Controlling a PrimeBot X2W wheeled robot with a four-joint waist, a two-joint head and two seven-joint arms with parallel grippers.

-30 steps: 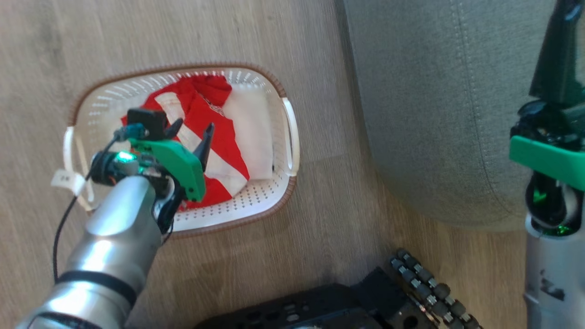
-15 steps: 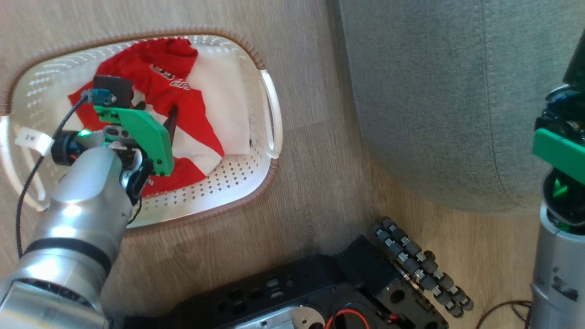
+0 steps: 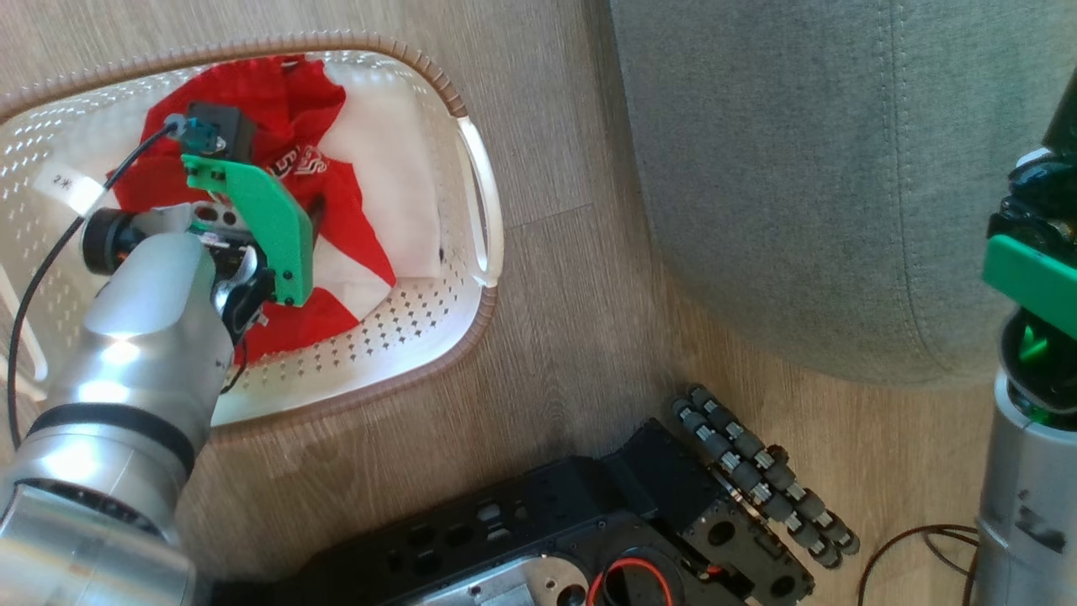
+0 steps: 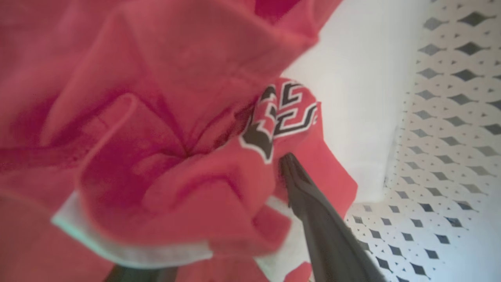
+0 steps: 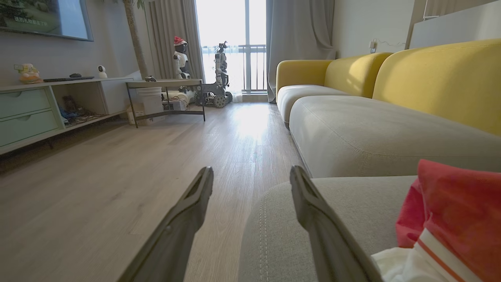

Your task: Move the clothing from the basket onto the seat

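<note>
Basket (image 3: 404, 328) sits on the wood floor (image 3: 572, 278). Its long axis runs left–right across your head view, with one white handle (image 3: 475, 202) at the end facing the seat (image 3: 799, 168). A bare strip of floor lies between basket and seat.

The clothing (image 3: 261, 101) is inside the basket. The red heap runs diagonally from the far wall to the near wall. Black-and-white lettering (image 4: 282, 113) is crumpled near its middle, and a white piece (image 3: 387, 168) lies along the side toward the seat.

Your left gripper (image 4: 250, 160) is down in the heap. One dark finger (image 4: 313, 219) shows, its tip against the printed fold. The other is under red cloth, and the fingers are still wide open.

Your right gripper (image 5: 250, 172) hangs over the seat's rounded corner, fingers spread, nothing between them. A red-and-white garment (image 5: 450, 211) lies on the seat just beside it.

The robot's black base (image 3: 589, 522) and roller wheel (image 3: 757, 480) sit on the near floor, apart from the basket.
</note>
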